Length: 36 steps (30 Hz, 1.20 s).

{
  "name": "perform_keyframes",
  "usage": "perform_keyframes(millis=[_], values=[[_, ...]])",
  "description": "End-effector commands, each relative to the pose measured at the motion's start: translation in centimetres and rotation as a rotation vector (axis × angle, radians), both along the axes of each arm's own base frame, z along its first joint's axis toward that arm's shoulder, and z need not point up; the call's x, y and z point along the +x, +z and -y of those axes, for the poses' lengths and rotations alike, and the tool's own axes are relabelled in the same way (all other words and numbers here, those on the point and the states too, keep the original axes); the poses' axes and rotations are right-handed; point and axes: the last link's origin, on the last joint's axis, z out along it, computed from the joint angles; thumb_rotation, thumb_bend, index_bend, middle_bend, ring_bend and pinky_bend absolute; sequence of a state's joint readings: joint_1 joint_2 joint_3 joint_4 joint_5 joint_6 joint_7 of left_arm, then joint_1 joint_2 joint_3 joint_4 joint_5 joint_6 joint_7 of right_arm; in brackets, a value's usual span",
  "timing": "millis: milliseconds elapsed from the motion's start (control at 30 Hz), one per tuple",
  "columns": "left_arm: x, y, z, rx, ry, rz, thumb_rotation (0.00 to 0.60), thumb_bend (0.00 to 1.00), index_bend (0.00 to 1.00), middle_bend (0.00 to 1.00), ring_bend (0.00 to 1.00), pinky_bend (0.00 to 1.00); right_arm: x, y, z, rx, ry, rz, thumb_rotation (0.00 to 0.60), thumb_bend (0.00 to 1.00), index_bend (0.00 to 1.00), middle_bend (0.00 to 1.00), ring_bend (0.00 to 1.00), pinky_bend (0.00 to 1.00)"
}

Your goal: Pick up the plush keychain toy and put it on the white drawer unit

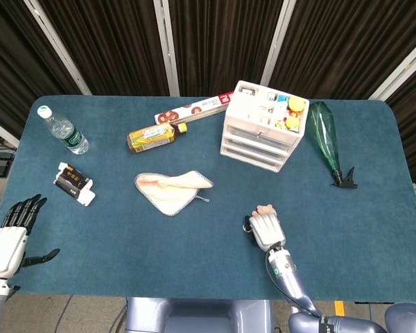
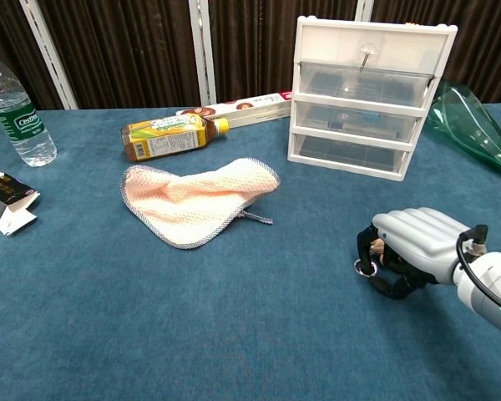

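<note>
The plush keychain toy is a small tan thing, mostly hidden under my right hand at the near middle-right of the table. In the chest view my right hand curls its fingers around the toy, low on the table, and a metal ring sticks out at its left. The white drawer unit stands farther back; in the chest view the unit is behind the hand. My left hand hangs off the near left table edge, fingers apart, holding nothing.
A peach cloth lies mid-table. A yellow tea bottle and a long wrap box lie behind it. A water bottle and small carton are at the left. A green bottle lies right of the drawers, whose top holds small items.
</note>
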State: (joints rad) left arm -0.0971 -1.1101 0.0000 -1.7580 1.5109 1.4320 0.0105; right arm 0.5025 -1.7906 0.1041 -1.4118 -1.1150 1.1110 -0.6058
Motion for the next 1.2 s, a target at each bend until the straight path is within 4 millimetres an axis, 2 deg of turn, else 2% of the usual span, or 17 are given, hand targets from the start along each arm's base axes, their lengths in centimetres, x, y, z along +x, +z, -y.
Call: perform_keyframes(millis=[33,233,500,800,1200], values=[[0.0,0.0,0.0,0.001,0.0,0.0,0.6,0.1,0.0,0.0,0.0,0.0,0.0,0.0,-0.1,-0.001,-0.002,0.004,0.6,0.38,0.56,1.0,1.0,0.92],[0.0,0.0,0.0,0.0,0.001,0.001,0.6,0.1,0.0,0.0,0.0,0.0,0.7,0.6,-0.1,-0.015,0.017,0.039,0.6,0.38,0.57,1.0,1.0,0.92],[0.0,0.0,0.0,0.0,-0.003,0.002,0.6,0.1,0.0,0.0,0.0,0.0,3.1,3.0,0.6,-0.088,0.076,0.164,0.6,0.38,0.58,1.0,1.0,0.92],[0.0,0.1,0.0,0.003,-0.004,0.004,0.6,0.1,0.0,0.0,0.0,0.0,4.4,4.9,1.5,-0.156,0.089,0.198,0.6,0.38,0.58,1.0,1.0,0.92],[0.0,0.1,-0.1,0.0,-0.004,0.008,0.6,0.1,0.0,0.0,0.0,0.0,5.2,7.1,4.2,-0.275,0.036,0.217,0.6,0.38,0.58,1.0,1.0,0.92]])
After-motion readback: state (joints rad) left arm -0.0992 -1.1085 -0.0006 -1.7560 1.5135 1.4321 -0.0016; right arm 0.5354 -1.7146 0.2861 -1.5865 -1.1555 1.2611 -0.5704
